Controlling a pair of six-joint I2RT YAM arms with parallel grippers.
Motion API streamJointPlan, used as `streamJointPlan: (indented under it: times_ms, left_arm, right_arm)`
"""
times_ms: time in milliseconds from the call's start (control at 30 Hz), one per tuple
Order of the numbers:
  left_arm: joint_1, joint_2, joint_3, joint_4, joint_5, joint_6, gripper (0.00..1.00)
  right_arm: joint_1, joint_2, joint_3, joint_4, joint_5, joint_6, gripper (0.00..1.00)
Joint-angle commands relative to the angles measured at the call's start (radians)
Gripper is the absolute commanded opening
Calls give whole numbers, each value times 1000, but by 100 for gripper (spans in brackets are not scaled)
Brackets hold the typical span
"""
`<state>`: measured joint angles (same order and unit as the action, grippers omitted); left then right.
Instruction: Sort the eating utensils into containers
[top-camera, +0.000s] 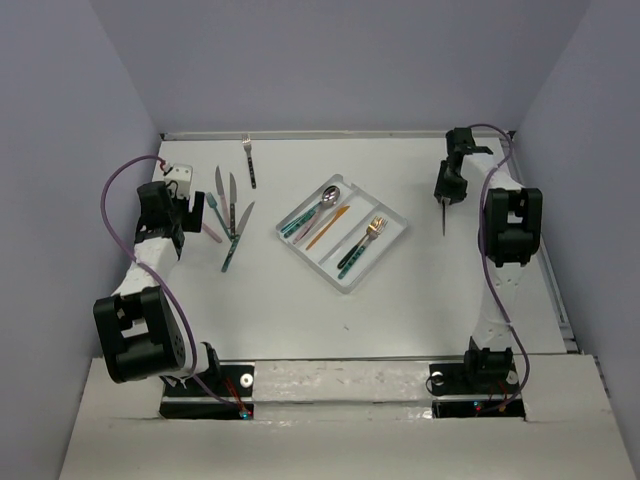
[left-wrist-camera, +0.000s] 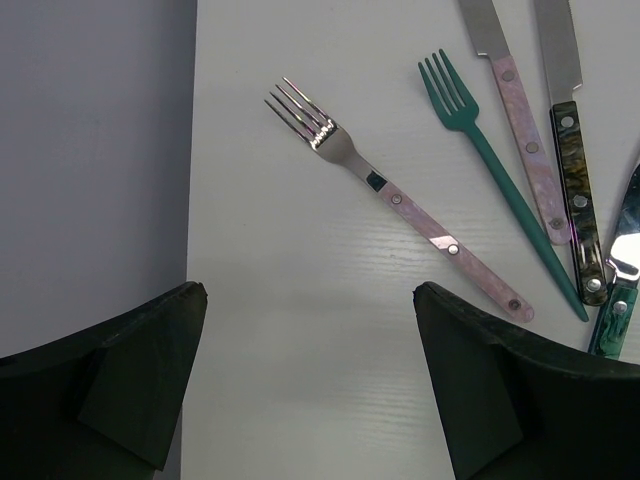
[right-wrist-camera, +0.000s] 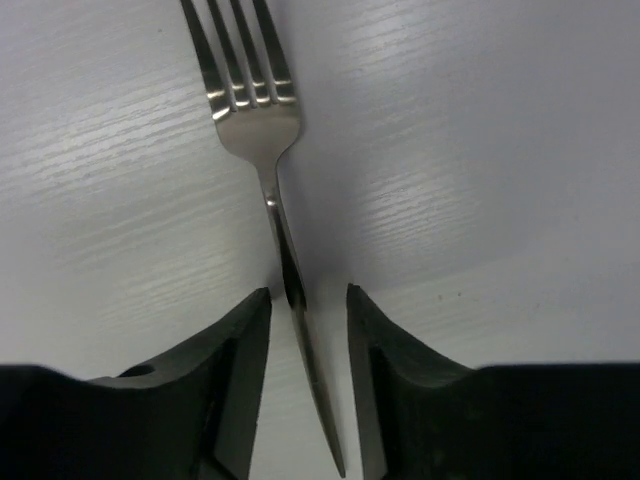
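The clear tray lies slantwise mid-table and holds a spoon with teal-handled pieces, an orange utensil and a gold-tined fork. Several loose knives and forks lie left of it, and one fork lies at the back. My left gripper is open and empty, just short of a pink-handled fork. My right gripper straddles the handle of a silver fork. A gap shows on each side of the handle.
Beside the pink-handled fork lie a teal fork, a pink-handled knife and a dark-handled knife. A small white box is mounted on my left arm. Grey walls enclose the table on three sides.
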<state>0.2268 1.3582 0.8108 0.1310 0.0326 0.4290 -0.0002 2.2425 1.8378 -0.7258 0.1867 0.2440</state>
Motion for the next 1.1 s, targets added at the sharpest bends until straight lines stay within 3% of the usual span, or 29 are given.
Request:
streamJointPlan:
  times_ms: [0, 133, 167, 300, 400, 433, 467, 533, 567, 633, 800, 1067]
  left_arm:
    - [8, -14, -5, 30, -10, 8, 99]
    - [6, -22, -10, 32, -17, 11, 99]
    - [8, -22, -12, 33, -16, 11, 99]
    - [8, -24, -10, 30, -14, 11, 99]
    - [8, -22, -10, 30, -7, 10, 99]
    - [6, -21, -9, 30, -5, 8, 99]
    - [8, -19, -7, 30, -3, 7, 99]
    - [8, -11, -2, 25, 3, 4, 99]
    - [8, -10, -1, 25, 3, 4, 99]
    - [8, -4, 8, 18, 15, -1, 99]
    - [6, 1, 13, 6, 32, -6, 99]
    - [8, -11, 8, 2, 35, -4, 99]
  right_arm:
    - [-12, 52, 18, -26, -10, -3, 34]
    - [-12, 23, -37, 20, -1, 17, 12]
    - [-12, 14, -44, 32, -9, 21, 0]
    - [-12, -95, -116, 84, -38, 72, 0]
    - [-12, -315, -292, 233, -165, 208, 0]
    - [-3, -462, -354, 344, -247, 262, 0]
    - [11, -463, -426, 345, -248, 317, 0]
    - [116, -699, -654, 555, -257, 472, 0]
    - [173, -766, -714, 657, -178, 509, 0]
    - [338, -902, -836, 713, -89, 607, 0]
    - [476, -904, -966, 850, -64, 866, 0]
    - [546, -736, -996, 948, -122, 983, 0]
